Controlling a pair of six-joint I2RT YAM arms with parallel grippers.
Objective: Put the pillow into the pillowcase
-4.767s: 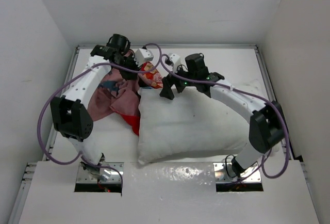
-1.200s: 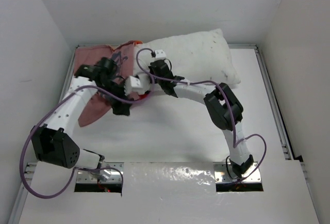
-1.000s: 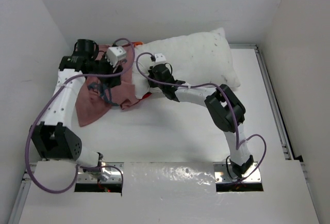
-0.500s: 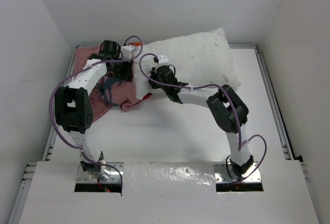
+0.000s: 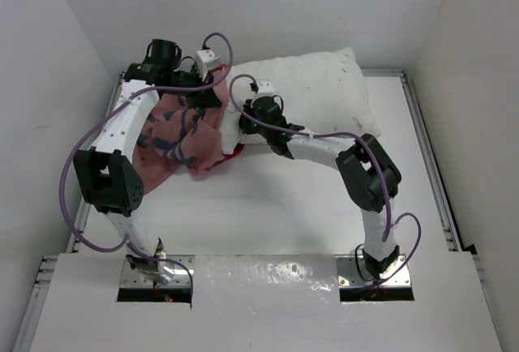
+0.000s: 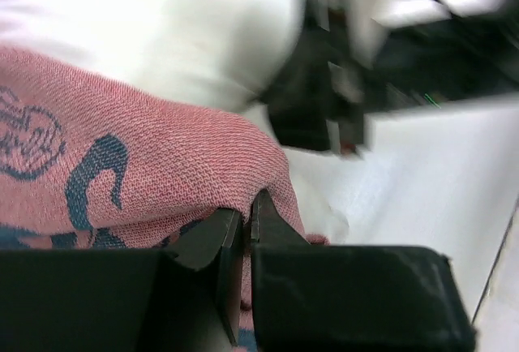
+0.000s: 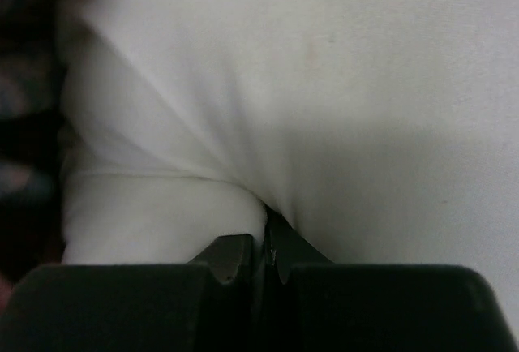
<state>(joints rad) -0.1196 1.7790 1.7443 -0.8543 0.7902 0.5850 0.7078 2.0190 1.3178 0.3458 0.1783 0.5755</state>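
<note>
The pillow (image 5: 312, 84) is a plump white rectangle of soft, finely dimpled cloth with a few faint dark specks. It lies lengthwise on the white table (image 5: 284, 198), its far long side up against the back wall (image 5: 259, 11) and its right-hand corner rising to a soft peak. The pillowcase (image 5: 174, 133) is bunched in loose folds against the pillow's left end, touching it. What shows is mostly its faded pink side, a fine knit-like weave with dark blue curls and blotches. A sliver of bright red peeks out at the fold just below the pillow's left corner. Whether any of the pillow's end sits inside the sack cannot be told from above. The left gripper (image 6: 242, 216) is at the pillow's left end, its two black fingers pinched almost together on a ridge of the pink cloth, which drapes over both tips. The right gripper (image 7: 263, 238) is pressed against the pillow's near left side. Its fingers are closed on a gathered tuck of the white fabric, and creases fan out from the pinch. Up close, the white cover looks smooth and matte.
</note>
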